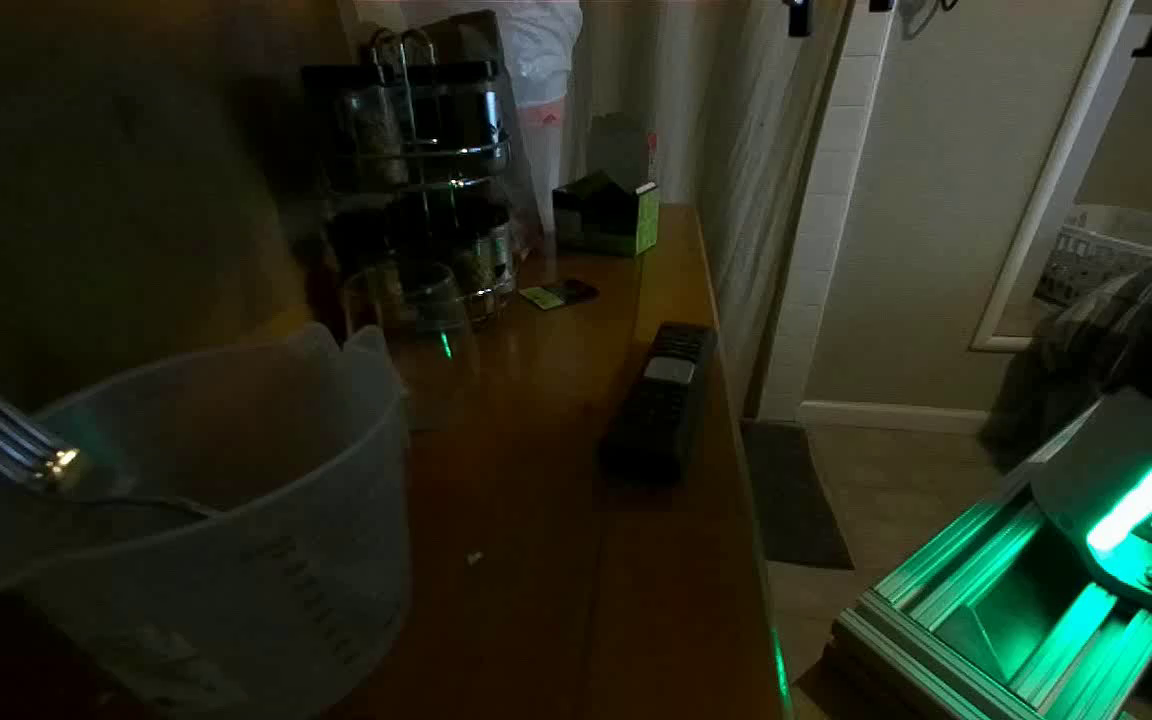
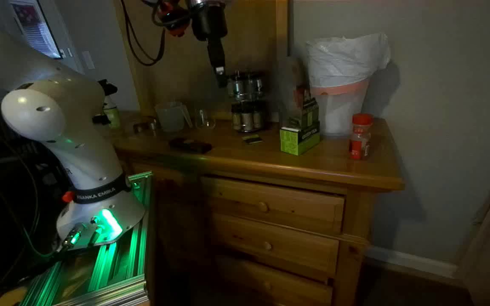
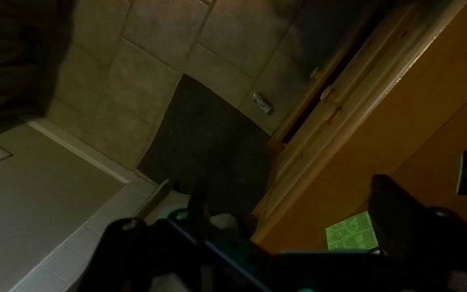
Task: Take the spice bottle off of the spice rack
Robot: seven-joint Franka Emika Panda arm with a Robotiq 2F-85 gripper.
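The spice rack [image 1: 423, 184] is a two-tier wire stand on the dresser and also shows in an exterior view [image 2: 245, 99]. Jars with dark lids stand on both tiers, such as an upper jar [image 1: 468, 112] and a lower jar [image 2: 247, 120]. Which one is the spice bottle cannot be told. My gripper [image 2: 220, 80] points down, near upper-tier height, apart from the rack toward the robot side. Its two fingertips show at the top edge of an exterior view [image 1: 840, 10], spread apart. In the wrist view [image 3: 290, 190] the fingers are open with nothing between them; the rack is out of view there.
On the wooden dresser [image 2: 334, 172] stand a green tea box [image 2: 299, 138], a remote [image 1: 658, 400], a measuring jug [image 1: 266, 560] with a fork, a clear glass [image 1: 426, 340], a small card [image 1: 559, 293], a red-lidded bottle [image 2: 360, 138] and a bag-lined bin [image 2: 343, 106].
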